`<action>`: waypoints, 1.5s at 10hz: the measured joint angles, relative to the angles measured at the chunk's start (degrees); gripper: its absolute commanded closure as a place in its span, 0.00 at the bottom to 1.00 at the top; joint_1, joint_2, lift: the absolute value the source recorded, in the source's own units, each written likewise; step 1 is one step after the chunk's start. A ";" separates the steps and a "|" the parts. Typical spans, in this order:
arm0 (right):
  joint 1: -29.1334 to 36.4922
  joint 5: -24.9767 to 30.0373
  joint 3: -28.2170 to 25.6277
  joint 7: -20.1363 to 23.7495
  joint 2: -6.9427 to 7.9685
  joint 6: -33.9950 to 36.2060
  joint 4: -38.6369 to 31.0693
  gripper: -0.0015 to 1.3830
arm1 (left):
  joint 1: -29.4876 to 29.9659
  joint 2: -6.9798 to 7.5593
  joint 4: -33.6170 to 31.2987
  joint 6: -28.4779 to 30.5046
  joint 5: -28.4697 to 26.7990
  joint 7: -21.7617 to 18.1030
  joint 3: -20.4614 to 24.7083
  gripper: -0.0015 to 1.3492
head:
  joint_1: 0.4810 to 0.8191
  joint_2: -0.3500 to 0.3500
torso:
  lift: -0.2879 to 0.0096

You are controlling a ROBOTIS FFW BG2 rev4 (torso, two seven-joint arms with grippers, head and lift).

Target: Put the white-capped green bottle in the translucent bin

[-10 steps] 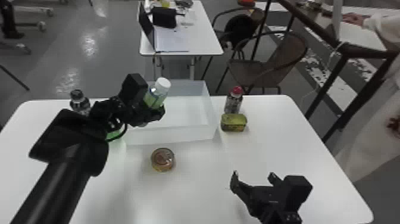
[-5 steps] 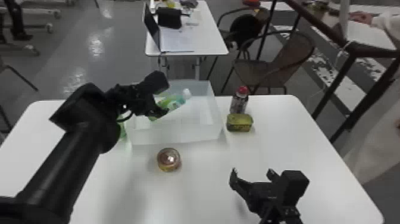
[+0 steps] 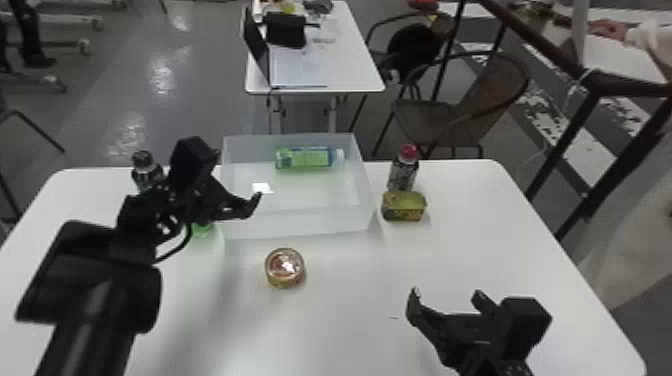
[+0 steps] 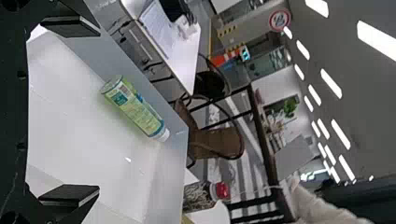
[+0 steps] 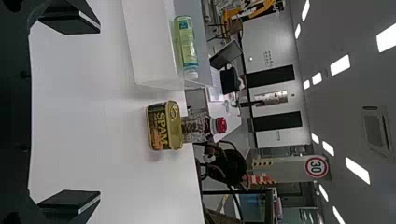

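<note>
"The right end effector (image 3: 446,296)?"
"It hung over the desk (image 3: 345,320), fingers wide apart, empty; beyond sat a rectangular can (image 3: 284,268)."
"The left end effector (image 3: 237,181)?"
"It was wide open and empty by the translucent bin (image 3: 300,224)."
"The white-capped green bottle (image 3: 306,158)?"
"It lay flat inside, along the far wall."

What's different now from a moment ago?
The left hand let go of the green bottle, which now lies on its side in the translucent bin, and drew back leftward. The right hand shifted slightly right. The round can and bin stayed put.
</note>
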 measured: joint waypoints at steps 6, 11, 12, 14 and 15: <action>8.63 1.11 -4.78 -1.86 -0.33 -1.51 -7.72 0.04 | 37.05 -0.17 -22.91 -10.15 24.92 20.22 9.14 0.09 | 0.63 0.56 | 0.73; 11.05 2.34 -5.51 -1.81 -0.30 -3.00 -9.82 0.04 | 42.33 -0.16 -20.10 -17.37 28.54 22.70 9.51 0.09 | 0.63 0.58 | 0.73; 11.25 2.42 -5.49 -1.76 -0.41 -3.00 -10.09 0.04 | 42.46 -0.16 -19.59 -17.77 29.21 22.99 9.17 0.09 | 0.63 0.58 | 0.73; 11.25 2.76 -5.16 -1.72 -0.49 -3.00 -10.25 0.04 | 42.02 -0.16 -18.81 -18.70 30.35 23.13 8.73 0.09 | 0.63 0.59 | 0.73; 11.23 2.82 -4.99 -1.67 -0.52 -3.00 -10.25 0.04 | 41.75 -0.16 -18.62 -18.72 30.61 23.23 8.32 0.09 | 0.63 0.58 | 0.73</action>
